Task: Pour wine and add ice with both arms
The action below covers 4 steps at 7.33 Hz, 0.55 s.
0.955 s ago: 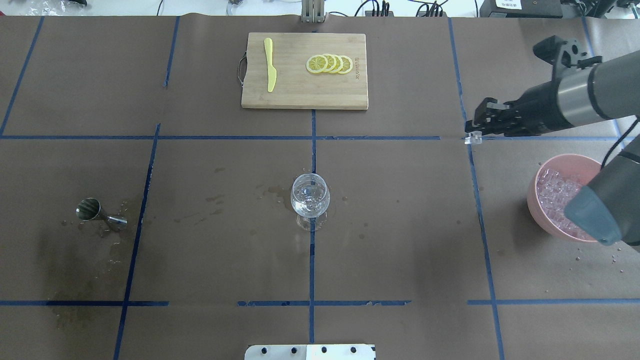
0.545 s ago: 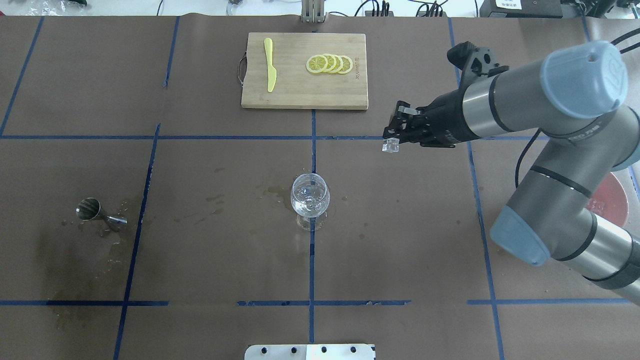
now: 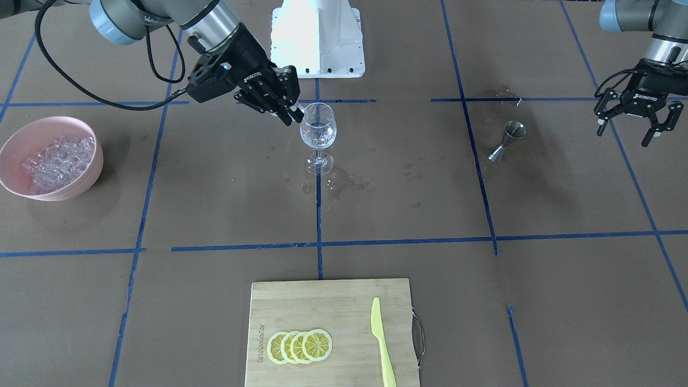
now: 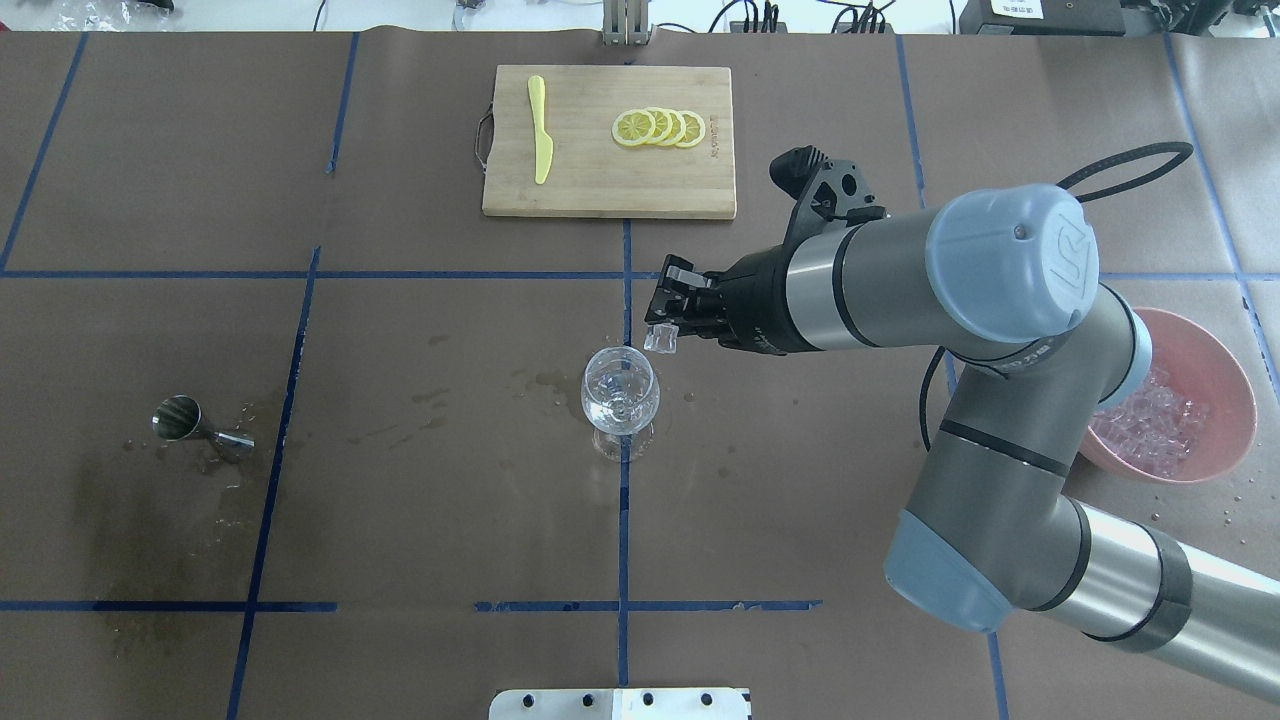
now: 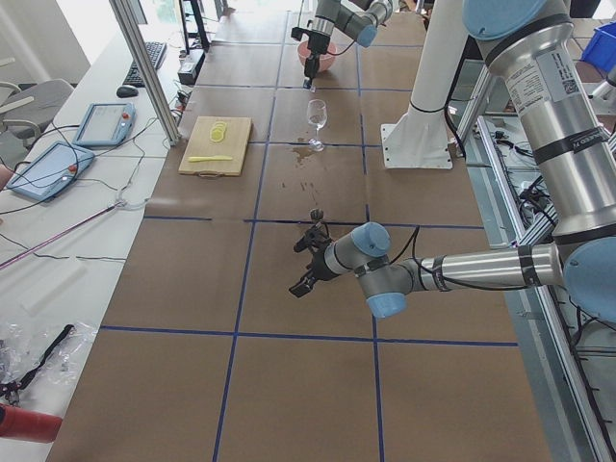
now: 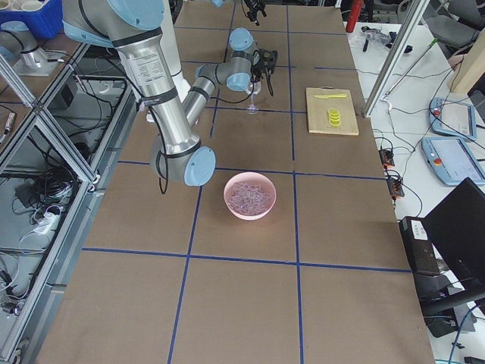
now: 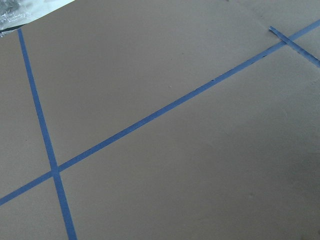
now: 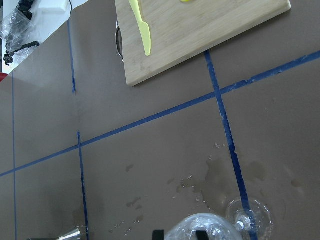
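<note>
Ice cube [image 4: 661, 341] clamped in R claw [image 4: 664, 324] tips, just beside wine glass [image 4: 620, 392] rim; L claw [image 3: 623, 135] spread apart

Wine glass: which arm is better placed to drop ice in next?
Right. The right pincer is shut on an ice cube close by the rim of the wine glass. The left pincer hangs open and empty, out beyond the jigger.

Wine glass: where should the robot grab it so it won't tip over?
I'd grip the wine glass by its thin stem, coming level from the robot's left. It stands upright with a wide round bowl, and the right gripper, holding an ice cube, crowds the other side.
</note>
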Tool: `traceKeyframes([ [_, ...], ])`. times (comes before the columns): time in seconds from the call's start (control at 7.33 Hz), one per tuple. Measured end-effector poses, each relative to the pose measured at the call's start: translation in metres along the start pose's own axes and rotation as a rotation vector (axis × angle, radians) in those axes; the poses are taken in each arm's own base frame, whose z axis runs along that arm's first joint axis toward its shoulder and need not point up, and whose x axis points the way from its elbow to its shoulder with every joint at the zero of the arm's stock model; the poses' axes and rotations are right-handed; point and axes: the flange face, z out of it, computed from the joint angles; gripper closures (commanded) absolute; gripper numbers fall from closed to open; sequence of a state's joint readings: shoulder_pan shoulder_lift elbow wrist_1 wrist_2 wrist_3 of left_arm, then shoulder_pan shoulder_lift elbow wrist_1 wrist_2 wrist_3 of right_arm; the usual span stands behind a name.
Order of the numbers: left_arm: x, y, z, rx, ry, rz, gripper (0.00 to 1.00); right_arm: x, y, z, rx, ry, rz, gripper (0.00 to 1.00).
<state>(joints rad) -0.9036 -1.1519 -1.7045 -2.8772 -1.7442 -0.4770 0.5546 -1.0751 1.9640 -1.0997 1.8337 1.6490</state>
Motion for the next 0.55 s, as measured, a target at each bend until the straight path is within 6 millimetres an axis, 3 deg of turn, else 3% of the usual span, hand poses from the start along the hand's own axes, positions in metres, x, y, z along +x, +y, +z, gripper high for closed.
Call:
traceKeyframes([
  [0.41, 0.001, 0.0, -0.001, 0.009, 0.006, -0.032, 0.0, -0.009, 0.025, 0.015, 0.006, 0.009, -0.004, 1.0],
  [0.55, 0.001, -0.001, -0.001, 0.012, 0.007, -0.035, 0.0, -0.01, 0.032, 0.019, 0.012, 0.014, -0.007, 0.55],
])
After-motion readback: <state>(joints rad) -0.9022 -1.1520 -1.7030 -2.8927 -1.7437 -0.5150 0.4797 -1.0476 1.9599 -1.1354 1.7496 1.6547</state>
